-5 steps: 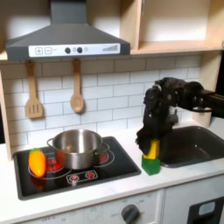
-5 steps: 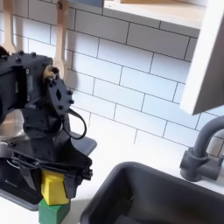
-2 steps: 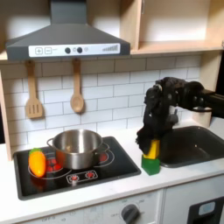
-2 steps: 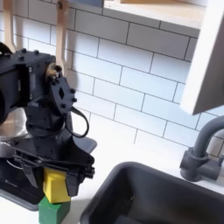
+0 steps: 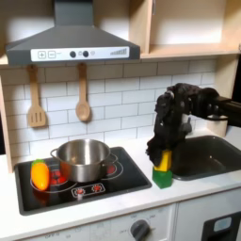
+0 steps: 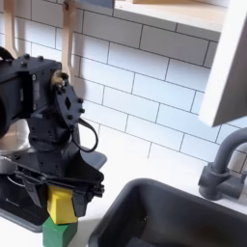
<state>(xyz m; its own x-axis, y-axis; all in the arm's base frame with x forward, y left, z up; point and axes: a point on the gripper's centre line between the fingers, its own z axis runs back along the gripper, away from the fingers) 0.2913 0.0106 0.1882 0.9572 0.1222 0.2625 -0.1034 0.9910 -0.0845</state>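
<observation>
In the first exterior view the hand (image 5: 161, 156) is closed around a yellow block (image 5: 162, 161) resting on a green block (image 5: 163, 178) on the counter (image 5: 179, 202), between the stove (image 5: 80, 184) and sink (image 5: 209, 155).

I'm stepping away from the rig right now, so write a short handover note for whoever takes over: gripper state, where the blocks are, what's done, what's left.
Gripper: down over the yellow block; in both exterior views its fingers sit on either side of the block, apparently shut on it.
Blocks: the yellow block sits on top of the green block, which stands on the counter between the stove and the sink.
Also there: a metal pot and an orange-yellow item on the stove.
Done: yellow is stacked on green.
Left: the gripper has not let go or lifted clear.
</observation>
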